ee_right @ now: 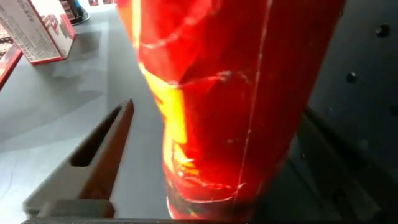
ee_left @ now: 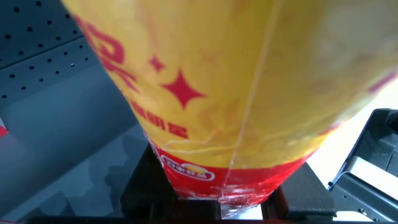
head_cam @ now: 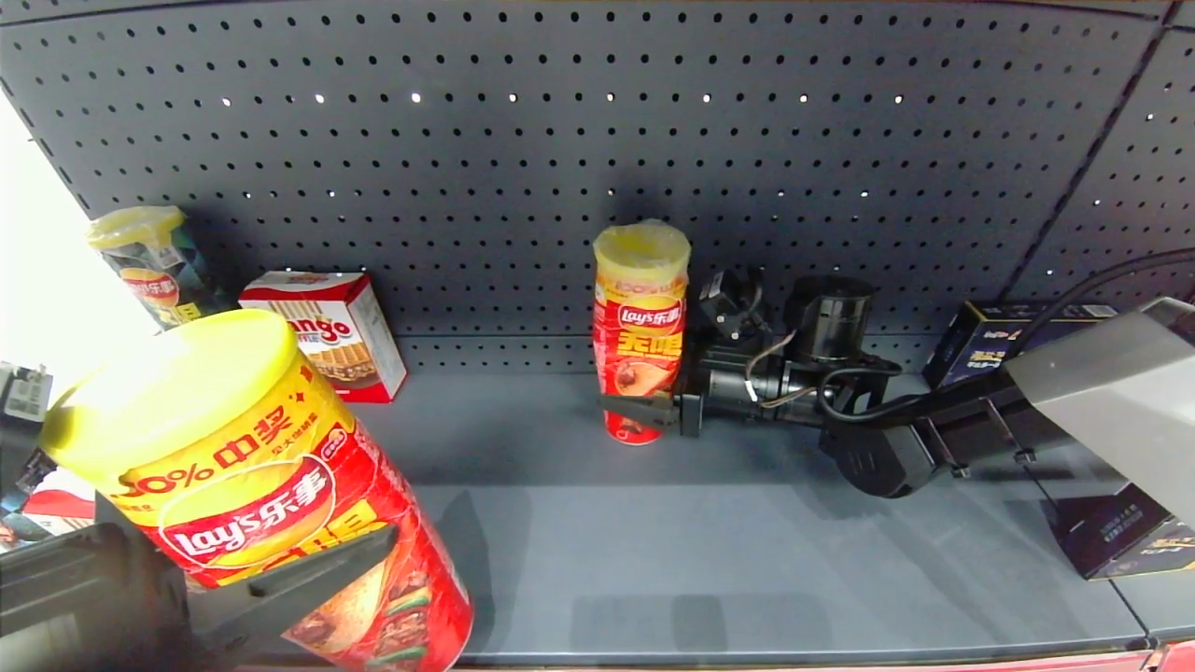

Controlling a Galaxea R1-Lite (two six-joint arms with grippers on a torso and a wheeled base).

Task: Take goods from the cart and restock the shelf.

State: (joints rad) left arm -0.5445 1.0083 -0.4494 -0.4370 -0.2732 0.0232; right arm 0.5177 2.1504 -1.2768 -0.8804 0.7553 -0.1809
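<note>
On the shelf (head_cam: 747, 541) a can (head_cam: 640, 317) stands mid-back; box (head_cam: 329, 329), then 2nd can (head_cam: 149, 266), to its left; 2 boxes (head_cam: 1004, 343) right; 3rd can (head_cam: 252, 457) held up in the left gripper.

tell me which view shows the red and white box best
Head view: the red and white box stands whole, upright, near the back panel. The right wrist view catches just a cropped part.

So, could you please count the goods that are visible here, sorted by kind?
Chip cans: 3
Red-and-white boxes: 2
Dark boxes: 2
Total: 7
</note>
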